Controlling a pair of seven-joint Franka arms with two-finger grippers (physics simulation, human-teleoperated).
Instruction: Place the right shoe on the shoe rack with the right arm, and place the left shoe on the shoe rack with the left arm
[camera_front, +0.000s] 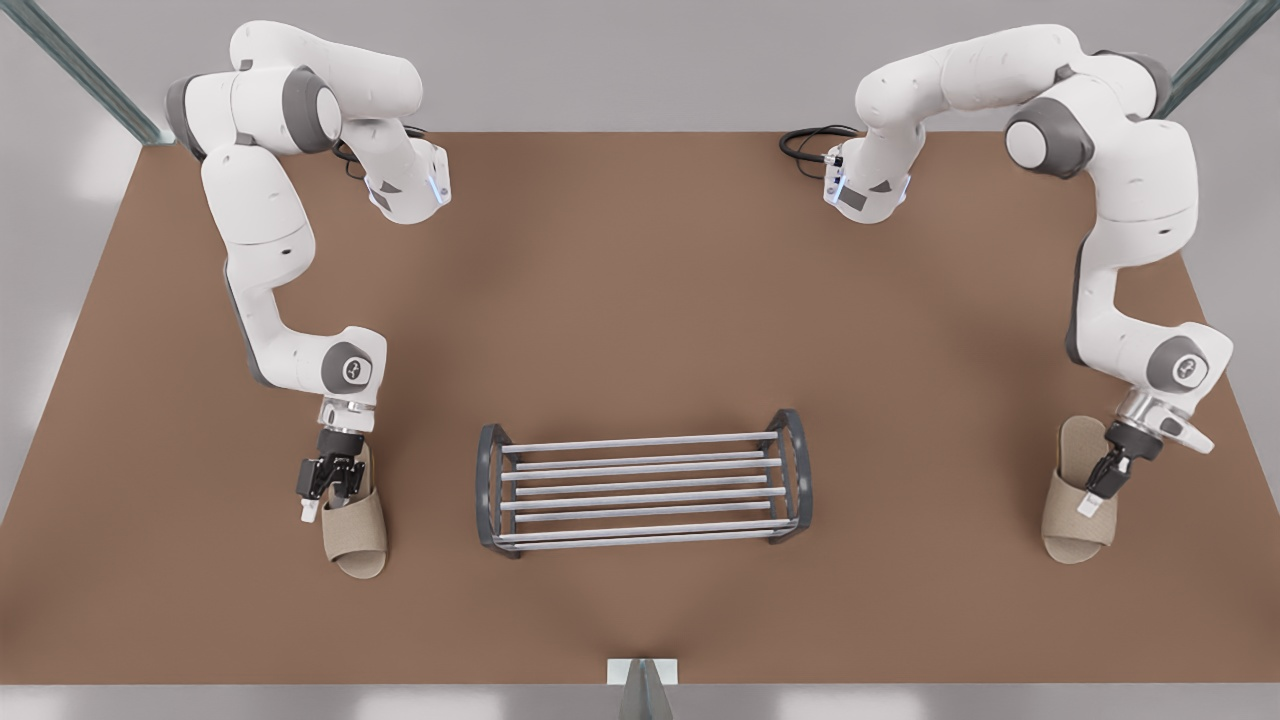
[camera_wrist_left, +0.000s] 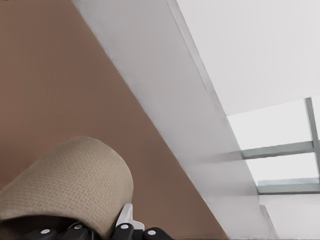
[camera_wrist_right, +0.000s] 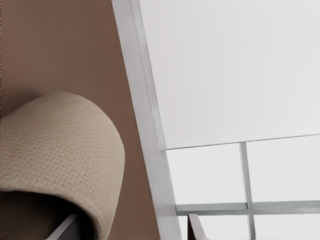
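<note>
Grasping underway: right gripper (camera_wrist_right: 130, 230) straddles right slipper (camera_wrist_right: 55, 150) strap, released; left gripper (camera_wrist_left: 117, 230) at left slipper (camera_wrist_left: 65, 185), state indeterminate; next, clench and lift toward frame-centre shoe rack (camera_front: 645, 490).

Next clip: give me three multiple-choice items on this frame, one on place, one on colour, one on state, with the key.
1. Where does the shoe rack stand?
A. Between the two shoes
B. Under one arm's base
C. On top of a shoe

2. What colour are the shoes?
A. Black
B. Beige
C. Red

3. How do the shoes lie?
A. Both on the rack
B. Both held high in the air
C. Both flat on the table

Key:
1. A: the rack stands between the left shoe, at the front view's left, and the right shoe, at its right.
2. B: both shoes are woven beige.
3. C: each shoe lies on the brown top, with the left tool and the right tool down at them.
</note>
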